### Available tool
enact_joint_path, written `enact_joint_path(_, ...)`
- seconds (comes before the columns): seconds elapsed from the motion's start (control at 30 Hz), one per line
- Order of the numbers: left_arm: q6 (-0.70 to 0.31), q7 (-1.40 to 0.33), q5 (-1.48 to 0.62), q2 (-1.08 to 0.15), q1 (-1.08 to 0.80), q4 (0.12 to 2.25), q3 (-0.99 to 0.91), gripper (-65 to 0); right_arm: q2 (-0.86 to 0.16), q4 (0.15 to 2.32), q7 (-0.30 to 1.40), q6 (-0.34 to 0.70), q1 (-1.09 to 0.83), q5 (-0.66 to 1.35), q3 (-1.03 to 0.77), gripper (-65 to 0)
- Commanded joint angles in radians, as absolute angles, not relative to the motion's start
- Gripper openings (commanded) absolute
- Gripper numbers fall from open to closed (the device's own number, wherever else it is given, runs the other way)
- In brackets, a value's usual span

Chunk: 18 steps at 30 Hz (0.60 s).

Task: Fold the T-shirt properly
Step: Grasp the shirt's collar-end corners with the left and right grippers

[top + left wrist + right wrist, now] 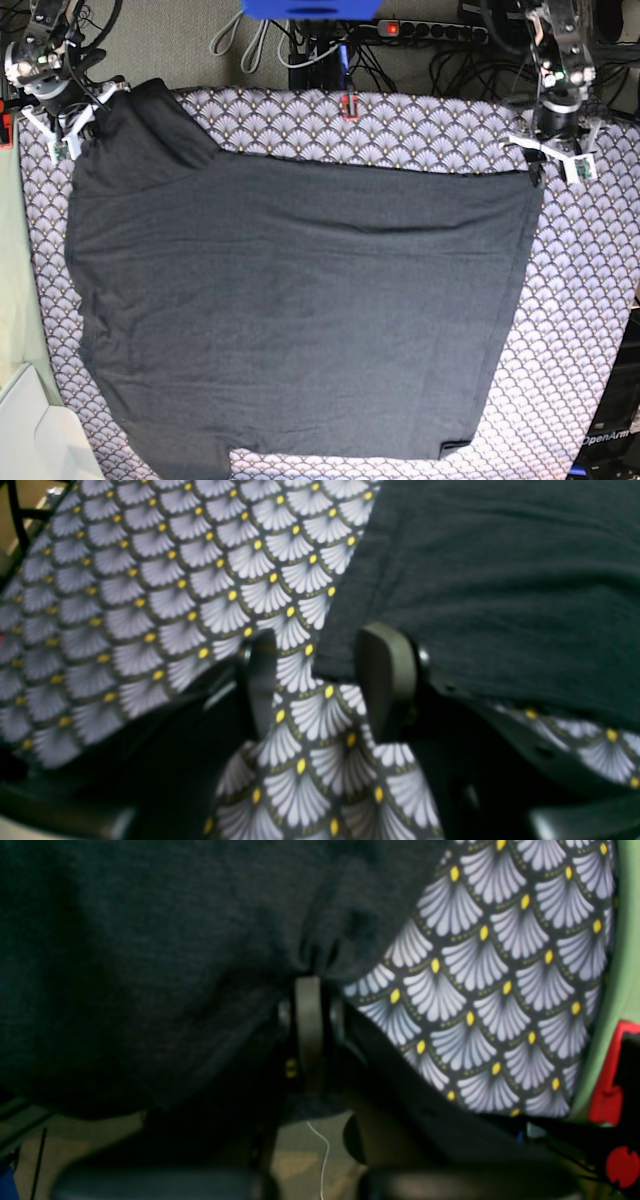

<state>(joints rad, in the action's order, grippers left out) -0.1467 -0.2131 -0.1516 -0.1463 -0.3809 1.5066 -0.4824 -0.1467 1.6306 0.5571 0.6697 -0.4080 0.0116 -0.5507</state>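
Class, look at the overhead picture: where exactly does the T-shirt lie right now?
In the base view the T-shirt lies spread flat across the middle of the patterned tablecloth, its far corners beside the right gripper at that view's left and the left gripper at its right.

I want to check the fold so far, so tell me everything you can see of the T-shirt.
The T-shirt is dark charcoal-grey, a soft knit, plain on the side showing. It lies spread mostly flat on the fan-patterned tablecloth, with faint creases. One sleeve is folded over at the far corner. The right gripper is shut on its bunched edge there. The left gripper has its fingers apart at the other far corner, one finger at the shirt's edge and tablecloth showing between them.
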Motion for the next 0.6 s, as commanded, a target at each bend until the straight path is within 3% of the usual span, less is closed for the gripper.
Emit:
enact_joint_path(0.0, -0.14, -0.196, -0.157, -0.154, -0.377, 1.506, -0.487, -36.6, -0.15, 1.629, 0.591, 0.69, -0.418, -0.001, -0.549, -65.0)
enact_joint_path(0.57, -0.142, -0.194, -0.157, -0.147, -0.303, 1.411, -0.479, -36.6, -0.15, 1.629, 0.593, 0.69, -0.423, -0.001, -0.549, -65.0)
